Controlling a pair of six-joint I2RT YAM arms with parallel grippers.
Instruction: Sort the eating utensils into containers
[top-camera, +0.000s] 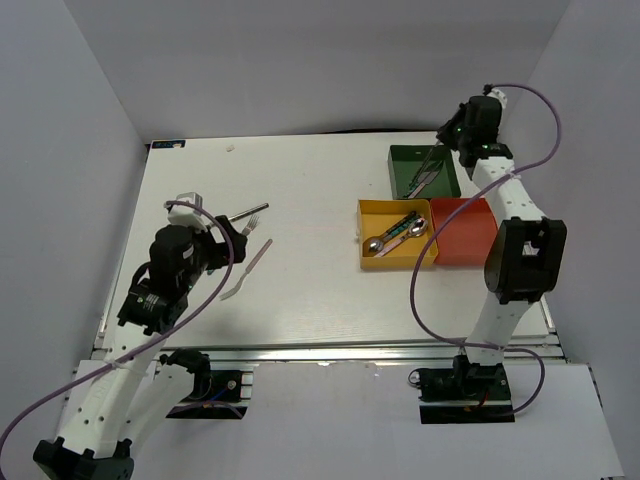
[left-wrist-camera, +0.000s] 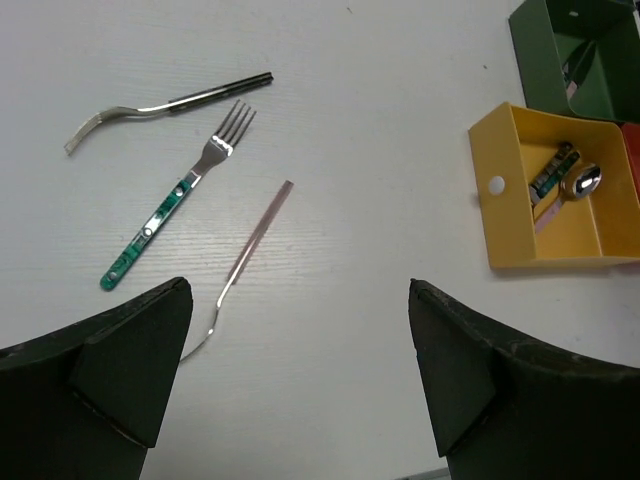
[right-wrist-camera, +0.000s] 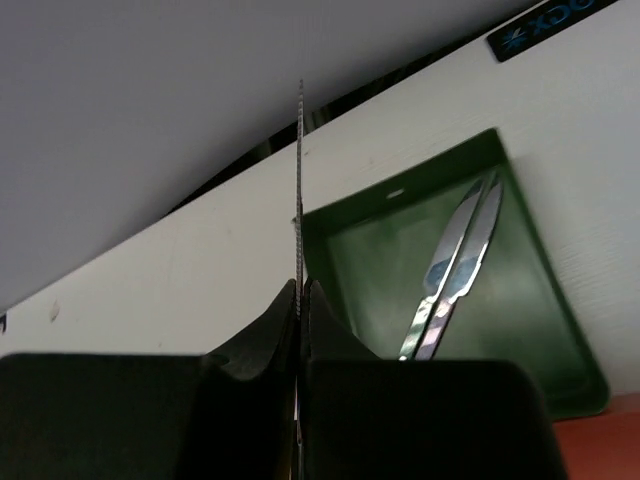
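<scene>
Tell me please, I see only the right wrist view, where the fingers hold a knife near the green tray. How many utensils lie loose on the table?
Observer: Three: a black-handled utensil, a teal-handled fork and a pink-handled utensil.
Operator: Do the left fingers hold any of them?
Observer: No, the left fingers are open and grip nothing.
Operator: What is already in the yellow tray?
Observer: The yellow tray holds a teal-handled spoon and a pink-handled spoon.
</scene>
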